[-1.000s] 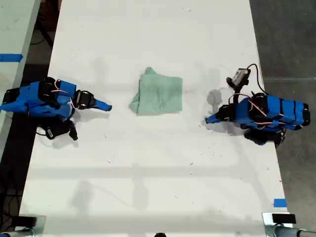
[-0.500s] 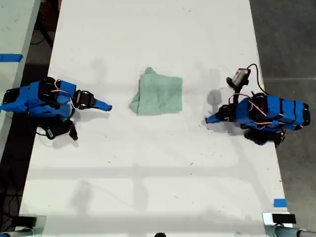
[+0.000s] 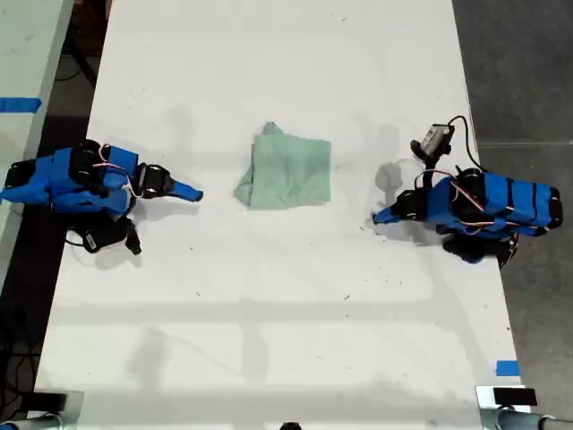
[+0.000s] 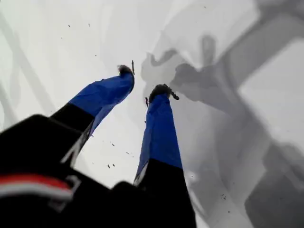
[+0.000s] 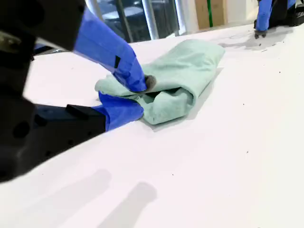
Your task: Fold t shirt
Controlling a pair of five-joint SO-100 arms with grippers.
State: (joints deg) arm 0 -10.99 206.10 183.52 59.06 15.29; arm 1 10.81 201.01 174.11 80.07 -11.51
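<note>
The t shirt (image 3: pixel 288 170) lies folded into a small pale mint-green rectangle in the middle of the white table, with a lumpy fold on the side toward the exterior view's left. My second gripper (image 3: pixel 195 192) rests low at the exterior view's left, a short way off the t shirt (image 5: pixel 185 71). Its jaws (image 5: pixel 140 95) are shut and hold nothing. My first gripper (image 3: pixel 376 218) points down at the bare table at the exterior view's right. A narrow gap shows between its fingers (image 4: pixel 144 80), with nothing in it. That gripper also appears far off, beyond the shirt (image 5: pixel 263 16).
The white table (image 3: pixel 269 313) runs from the top to the bottom of the exterior view. Dark floor lies past its edge on the exterior view's right. A blue tape mark (image 3: pixel 508 367) sits near that edge. A second pale surface with blue tape (image 3: pixel 20 104) stands at the exterior view's left.
</note>
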